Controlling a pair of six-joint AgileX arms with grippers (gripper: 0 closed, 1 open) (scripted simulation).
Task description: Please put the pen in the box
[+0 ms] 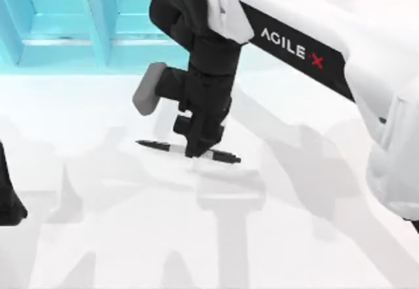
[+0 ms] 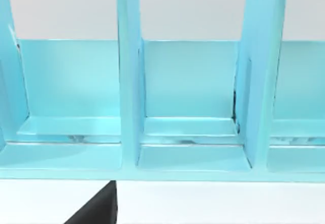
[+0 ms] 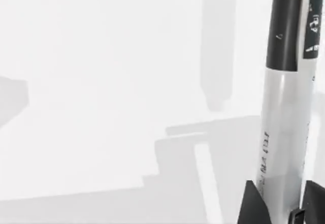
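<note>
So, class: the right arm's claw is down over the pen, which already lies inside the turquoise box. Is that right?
Not quite. The right claw is down over the pen, but the pen is held in its fingers above the white table, well short of the turquoise box, not inside it. The top view shows this. The left arm sits parked at the table's left edge.
</note>
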